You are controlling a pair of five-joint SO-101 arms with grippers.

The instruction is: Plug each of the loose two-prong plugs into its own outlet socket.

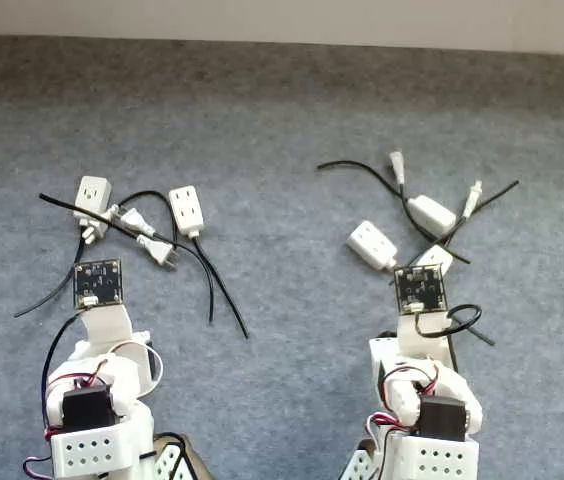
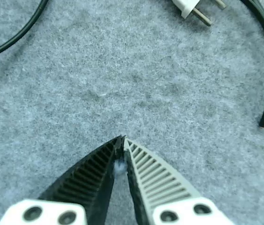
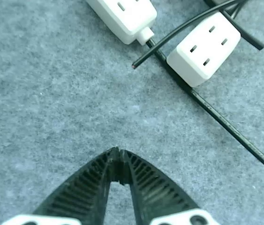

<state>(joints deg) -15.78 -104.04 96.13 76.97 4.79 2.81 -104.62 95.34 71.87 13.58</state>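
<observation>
Count: two arms [image 1: 102, 325], five sockets [image 1: 92, 193], five plugs [image 1: 159, 252] we're sure of.
We get two sockets plus three plugs at the left arm, three sockets plus two plugs at the right; black cables [image 3: 225, 123] overlap, no count.

You are looking at nothing readable here: the white outlet sockets [image 3: 203, 49] are showing plain faces with slots only, and any print on the dark wrist boards [image 1: 98, 281] is coming through too small to make out.

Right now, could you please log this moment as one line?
left claw: shut, empty | right claw: shut, empty | plug: loose, unplugged | socket near right claw: unoccupied
</observation>
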